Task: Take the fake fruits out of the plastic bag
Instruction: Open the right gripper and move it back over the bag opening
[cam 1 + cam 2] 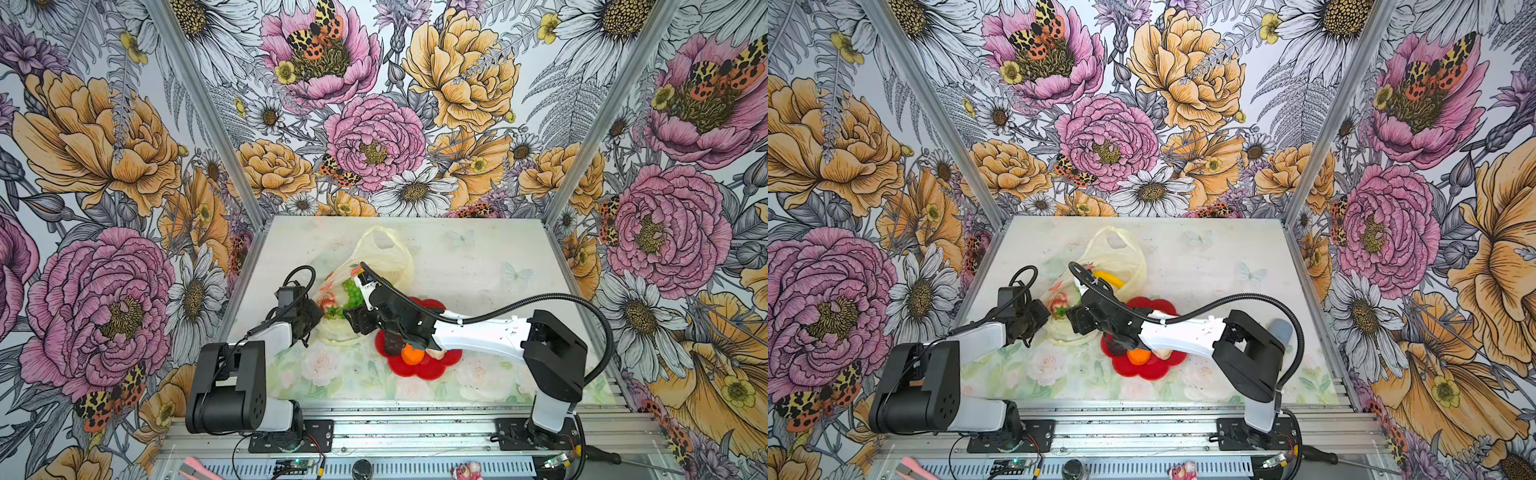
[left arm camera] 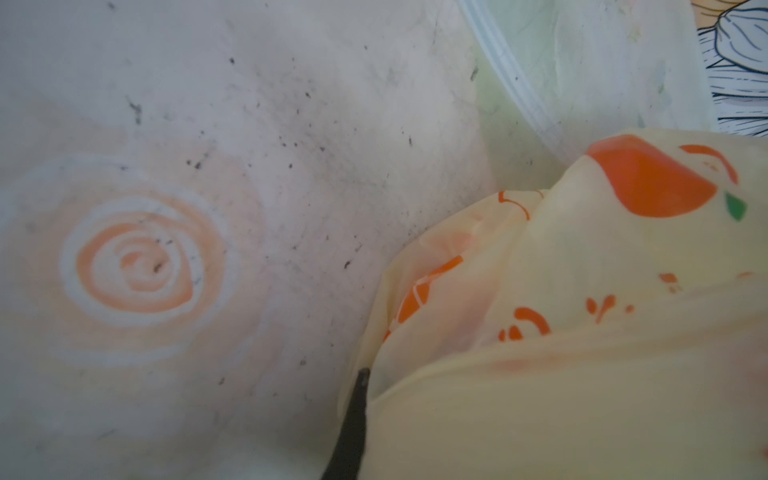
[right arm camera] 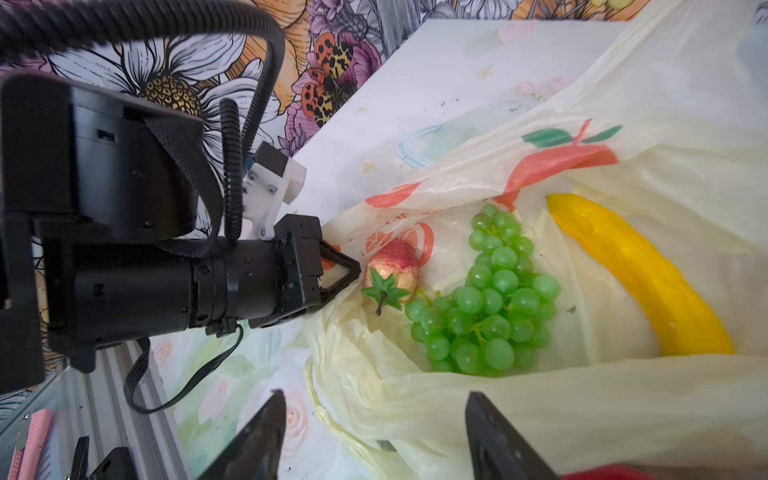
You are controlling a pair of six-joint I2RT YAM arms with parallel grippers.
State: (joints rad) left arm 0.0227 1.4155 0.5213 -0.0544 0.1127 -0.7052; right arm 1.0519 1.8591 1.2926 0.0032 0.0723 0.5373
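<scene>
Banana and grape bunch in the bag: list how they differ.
The banana is yellow; the grape bunch is green. The banana is one smooth, long, curved piece; the grape bunch is a cluster of many small round balls. The grape bunch lies right beside the strawberry; the banana lies on the grape bunch's other side, away from the strawberry. Both are glossy, and both lie inside the plastic bag.

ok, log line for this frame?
left fingers: shut on bag edge | right fingers: open, at bag mouth | in bag: strawberry, grapes, banana | on plate: orange
</scene>
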